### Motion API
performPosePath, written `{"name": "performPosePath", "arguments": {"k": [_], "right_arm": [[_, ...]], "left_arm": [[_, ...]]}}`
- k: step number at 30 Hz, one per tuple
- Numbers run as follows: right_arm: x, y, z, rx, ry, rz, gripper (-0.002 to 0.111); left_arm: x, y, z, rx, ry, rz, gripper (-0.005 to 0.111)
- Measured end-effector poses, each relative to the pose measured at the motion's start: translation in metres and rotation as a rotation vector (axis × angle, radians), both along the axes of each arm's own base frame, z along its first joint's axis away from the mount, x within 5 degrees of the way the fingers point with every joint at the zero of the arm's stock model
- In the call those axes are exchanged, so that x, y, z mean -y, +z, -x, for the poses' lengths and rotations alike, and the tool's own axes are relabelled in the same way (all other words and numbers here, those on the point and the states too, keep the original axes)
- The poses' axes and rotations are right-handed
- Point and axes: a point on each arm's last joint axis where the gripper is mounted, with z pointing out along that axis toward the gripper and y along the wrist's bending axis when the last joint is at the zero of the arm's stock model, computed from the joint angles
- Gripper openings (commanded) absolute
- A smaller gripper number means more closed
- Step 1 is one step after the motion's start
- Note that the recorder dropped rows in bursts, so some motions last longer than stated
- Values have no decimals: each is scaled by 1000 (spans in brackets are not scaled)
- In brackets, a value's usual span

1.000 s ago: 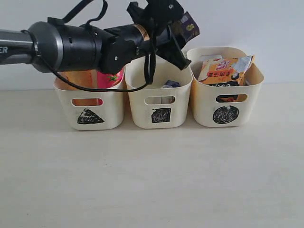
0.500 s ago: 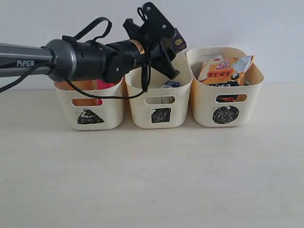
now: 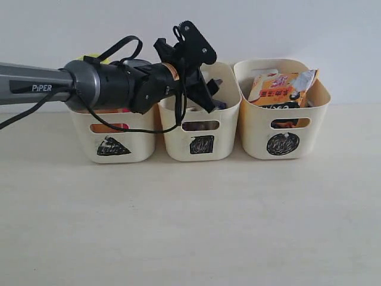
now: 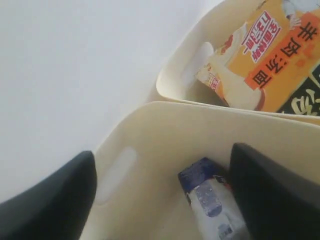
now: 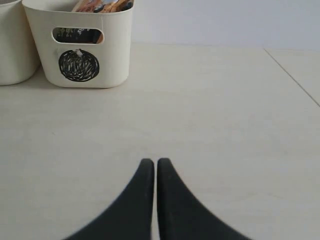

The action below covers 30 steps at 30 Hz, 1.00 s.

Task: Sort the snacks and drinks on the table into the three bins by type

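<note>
Black two-fingered left gripper (image 4: pixel 163 160) is noted with jaws spread wide and nothing held between them, set at the mouth of the middle cream plastic tub marked with a scribbled black square (image 3: pixel 229 138). Beyond the gap, down inside that tub, a small white carton with a blue top (image 4: pixel 210 200) is seen at lower centre-right of the left wrist frame. Its long axis runs from frame centre toward the bottom edge; lying or leaning cannot be told. A dark shape (image 3: pixel 199 126) is glimpsed through the tub's front cutout, not identified. A straight lift out of the tub is judged to be called for. The right gripper (image 5: pixel 156 165) is recorded closed, low over the pale table (image 5: pixel 225 125), well apart, so the left is much the nearer. Carton surface: glossy, printed, small dark label patch near the lower end.
</note>
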Motion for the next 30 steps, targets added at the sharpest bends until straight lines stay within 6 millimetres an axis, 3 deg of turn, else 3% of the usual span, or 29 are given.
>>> {"name": "performPosePath", "arguments": {"k": [4,6,9,12,19,23,30], "right_arm": [[0,0,0,0,0,0,0],[0,0,0,0,0,0,0],[0,0,0,0,0,0,0],[0,0,0,0,0,0,0],[0,0,0,0,0,0,0],[0,0,0,0,0,0,0],[0,0,0,0,0,0,0]], "left_arm": [[0,0,0,0,0,0,66],[0,-1,0,-2,0,-2,59],[-1,4,3,-8,-9,-46,37],[-1,15,10,-27,-22,-130,5],[17,64,49,8,-92,-258,4],[23,92,86,105,-184,-366,4],[-5,97,134,126,-270,-578,4]]}}
